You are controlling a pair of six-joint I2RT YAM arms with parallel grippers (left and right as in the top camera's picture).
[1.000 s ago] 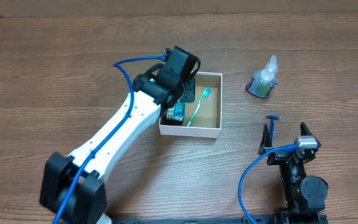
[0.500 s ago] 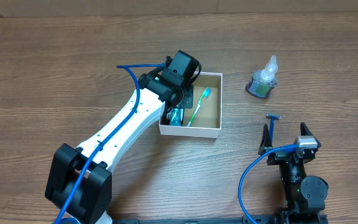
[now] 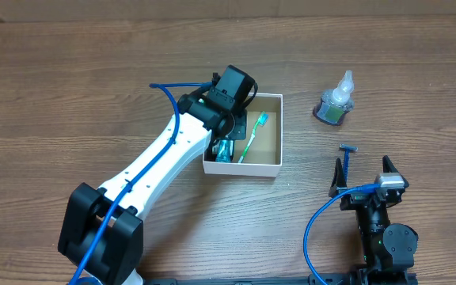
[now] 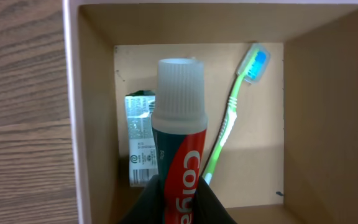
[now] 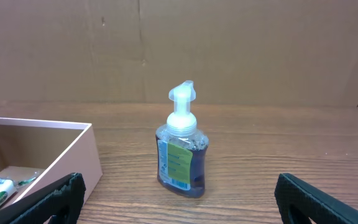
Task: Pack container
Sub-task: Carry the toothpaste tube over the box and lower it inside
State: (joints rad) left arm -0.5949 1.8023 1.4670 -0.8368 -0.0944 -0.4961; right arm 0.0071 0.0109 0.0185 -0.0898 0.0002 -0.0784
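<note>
Container [image 3: 244, 167], a white-walled cardboard box, sits mid-way across the table [image 3: 70, 79] with a green toothbrush [image 4: 229, 124] and a small packet [image 4: 140, 140] lying on its brown floor. Left gripper [image 4: 178, 200] is clamped on a toothpaste tube [image 4: 180, 143] above the box interior. The right gripper [image 5: 179, 199] sits spread wide, facing a pump bottle [image 5: 180, 149].

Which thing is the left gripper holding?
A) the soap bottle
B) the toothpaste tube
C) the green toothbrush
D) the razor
B: the left gripper is shut on the toothpaste tube, while the toothbrush lies loose on the floor of the box.
</note>
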